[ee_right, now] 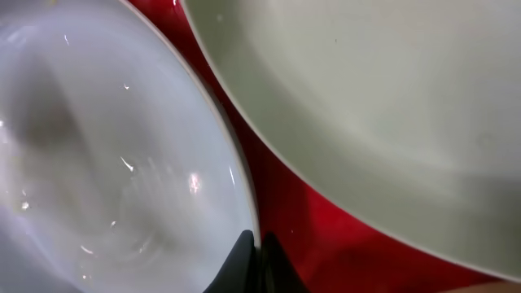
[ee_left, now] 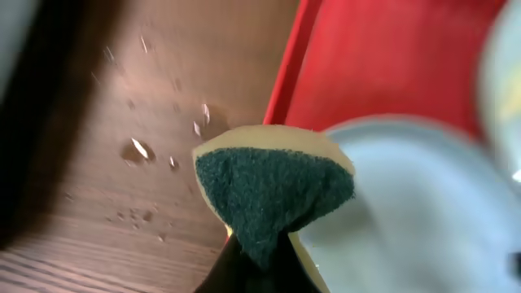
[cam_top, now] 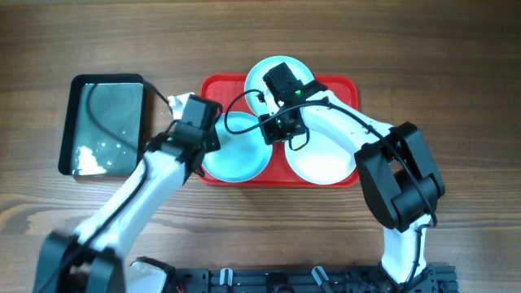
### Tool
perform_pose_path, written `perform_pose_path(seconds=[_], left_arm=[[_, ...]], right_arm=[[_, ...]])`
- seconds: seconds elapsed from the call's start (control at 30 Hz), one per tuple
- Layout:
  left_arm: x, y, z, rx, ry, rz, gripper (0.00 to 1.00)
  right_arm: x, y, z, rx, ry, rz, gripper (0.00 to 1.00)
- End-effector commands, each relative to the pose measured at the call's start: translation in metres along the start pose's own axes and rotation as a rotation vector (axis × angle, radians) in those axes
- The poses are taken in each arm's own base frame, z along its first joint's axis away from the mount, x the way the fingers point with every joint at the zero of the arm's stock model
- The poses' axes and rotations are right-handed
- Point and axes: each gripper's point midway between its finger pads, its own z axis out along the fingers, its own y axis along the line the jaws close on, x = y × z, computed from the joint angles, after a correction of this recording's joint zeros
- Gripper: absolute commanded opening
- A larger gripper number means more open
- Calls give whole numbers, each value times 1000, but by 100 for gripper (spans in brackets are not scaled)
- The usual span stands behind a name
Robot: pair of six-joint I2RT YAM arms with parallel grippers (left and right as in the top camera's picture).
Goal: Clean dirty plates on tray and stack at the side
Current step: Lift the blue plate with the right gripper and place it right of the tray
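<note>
From overhead, the red tray [cam_top: 213,85] lies mid-tabletop [cam_top: 456,65] with all three plates on it. The far aqua plate [cam_top: 259,75] is at its far edge, the near aqua plate [cam_top: 240,159] in its near left part, and the white plate [cam_top: 321,163] in its near right part. A dark tray [cam_top: 106,122] sits left of the red tray. Your left arm [cam_top: 155,175] reaches the red tray's left rim, and your right arm [cam_top: 350,130] reaches over its middle.

In the left wrist view, your left gripper [ee_left: 252,273] is clamped on a sponge [ee_left: 273,191], green scouring face showing. The sponge is at the red tray's left rim, over the near aqua plate's edge. Droplets [ee_left: 138,149] dot the tabletop beside the tray.

In the right wrist view, your right gripper [ee_right: 259,264] has its fingertips drawn together at the rim of an aqua plate [ee_right: 106,163]. You cannot tell whether they pinch that rim. A strip of red tray separates this plate from the far aqua plate.
</note>
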Motion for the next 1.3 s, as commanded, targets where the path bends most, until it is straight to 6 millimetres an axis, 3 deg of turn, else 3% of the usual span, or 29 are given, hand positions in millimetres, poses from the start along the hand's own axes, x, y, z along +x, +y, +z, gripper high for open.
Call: perform_pose_path(seconds=[0.0, 0.1, 0.2, 0.37, 0.47, 0.63, 0.87, 1.1, 1.27], left_arm=[[-19, -5, -31, 85, -84, -26, 4], [-26, -9, -51, 151, -113, -77, 4], [-37, 5, -63, 153, -149, -183, 4], [-47, 68, -72, 45, -170, -360, 4], [-40, 94, -68, -26, -136, -412, 4], [-32, 124, -66, -102, -104, -477, 4], [-32, 130, -66, -114, -105, -493, 4], [-31, 131, -66, -116, -101, -492, 4], [-29, 131, -66, -119, -94, -491, 4]], right_arm=[[-17, 13, -15, -37, -36, -13, 4], [-34, 25, -45, -43, -108, -75, 4], [-48, 23, -84, 31, -204, -99, 4], [-63, 7, -168, 298, -398, -169, 4], [-65, 5, -194, 392, -467, -190, 4], [-73, 18, -210, 564, -518, -393, 4], [-88, 37, -246, 931, -562, -681, 4], [-86, 98, -274, 1184, -589, -952, 4], [-79, 118, -290, 1336, -535, -1070, 4]])
